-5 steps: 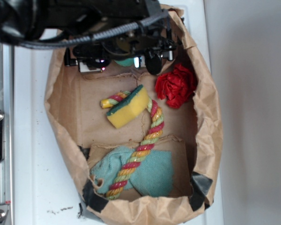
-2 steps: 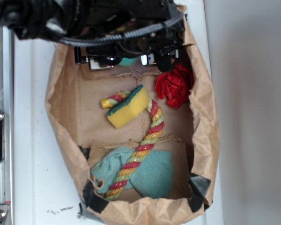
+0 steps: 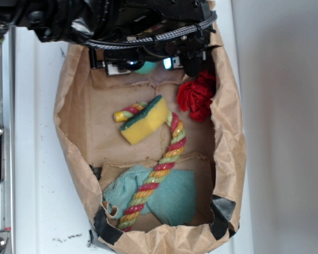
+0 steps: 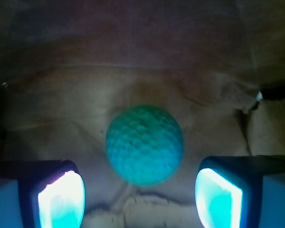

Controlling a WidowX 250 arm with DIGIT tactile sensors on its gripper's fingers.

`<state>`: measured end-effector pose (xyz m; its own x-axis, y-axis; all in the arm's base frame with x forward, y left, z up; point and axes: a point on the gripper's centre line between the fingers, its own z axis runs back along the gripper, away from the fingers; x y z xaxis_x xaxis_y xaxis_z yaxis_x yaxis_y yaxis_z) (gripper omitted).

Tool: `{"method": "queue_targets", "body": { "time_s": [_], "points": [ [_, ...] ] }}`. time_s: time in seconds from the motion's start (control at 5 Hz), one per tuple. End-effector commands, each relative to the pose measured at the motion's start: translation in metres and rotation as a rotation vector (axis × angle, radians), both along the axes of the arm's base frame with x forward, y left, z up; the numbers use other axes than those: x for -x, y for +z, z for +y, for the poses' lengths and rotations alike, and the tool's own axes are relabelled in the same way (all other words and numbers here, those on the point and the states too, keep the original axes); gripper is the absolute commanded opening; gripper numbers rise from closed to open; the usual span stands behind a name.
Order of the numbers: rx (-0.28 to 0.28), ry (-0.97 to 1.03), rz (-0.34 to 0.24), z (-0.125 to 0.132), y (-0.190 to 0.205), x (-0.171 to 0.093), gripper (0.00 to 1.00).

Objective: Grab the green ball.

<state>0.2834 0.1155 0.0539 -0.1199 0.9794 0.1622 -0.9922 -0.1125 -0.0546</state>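
The green ball point(image 4: 145, 145) is a small dimpled sphere lying on the brown paper floor at the far end of the bag. In the exterior view only a sliver of the green ball point(image 3: 146, 67) shows under the black arm. My gripper point(image 4: 140, 199) is open, its two pads wide apart, one on each side of the ball and a little short of it. Neither pad touches the ball. In the exterior view the gripper point(image 3: 146, 64) is at the bag's top end.
The brown paper bag point(image 3: 230, 132) walls in the space. A red ruffled paper wad point(image 3: 196, 96) lies right of the gripper. A yellow sponge point(image 3: 144, 121), a striped rope point(image 3: 164, 161) and a teal-green cloth point(image 3: 172, 196) lie nearer the front.
The arm has moved to the right and toward the bag's top end. The bag's right wall has shifted a little. The other objects have not moved.
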Motion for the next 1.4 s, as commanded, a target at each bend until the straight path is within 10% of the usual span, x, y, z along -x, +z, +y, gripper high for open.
{"method": "queue_targets", "body": {
  "time_s": [0.0,1.0,1.2],
  "points": [
    [-0.026,0.045,0.001,0.0151,0.0032,-0.0052,1.00],
    [-0.028,0.073,0.064,0.0209,-0.0030,-0.0089,1.00],
    [-0.024,0.074,0.055,0.0208,-0.0029,-0.0088,0.00]
  ]
}}
